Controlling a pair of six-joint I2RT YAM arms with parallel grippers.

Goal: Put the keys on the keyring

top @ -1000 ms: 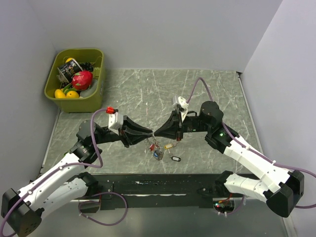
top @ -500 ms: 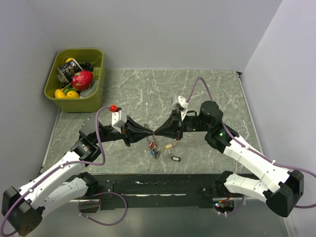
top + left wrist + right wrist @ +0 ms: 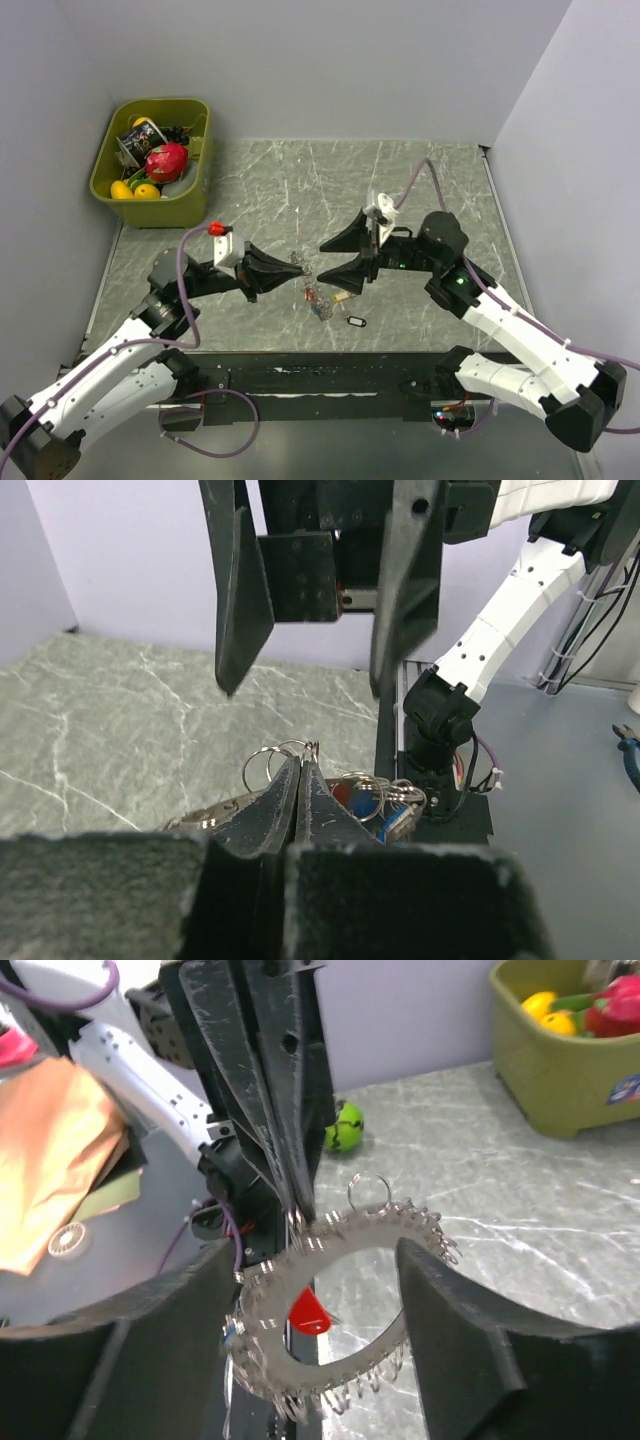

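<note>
Tight pinch from the left gripper (image 3: 301,268), fingers pressed flat together on the rim of the keyring (image 3: 335,1305). Hanging off those tips, clear of the table (image 3: 420,190), a spiky grey wreath of small keys, with a few bare wire loops sticking up by the pinch. Facing it nose to nose, the right gripper (image 3: 321,264): spread wide and grasping nothing, one finger to either side of the ring in the overhead view, no contact visible. Same story from the left wrist, with own fingers (image 3: 270,810) sealed and the two black blades opposite parted well apart. Hanging on the ring, right under the meeting point, a red-headed key (image 3: 309,293) with a blue bit beside it. Down on the grey marble, just to its right, a tan key (image 3: 342,296), and nearer the arm bases a small dark tag (image 3: 356,322). Red head showing through the ring's hole from the right wrist. Far back left, an olive bin (image 3: 160,213) heaped with toy fruit, well apart from all this.
</note>
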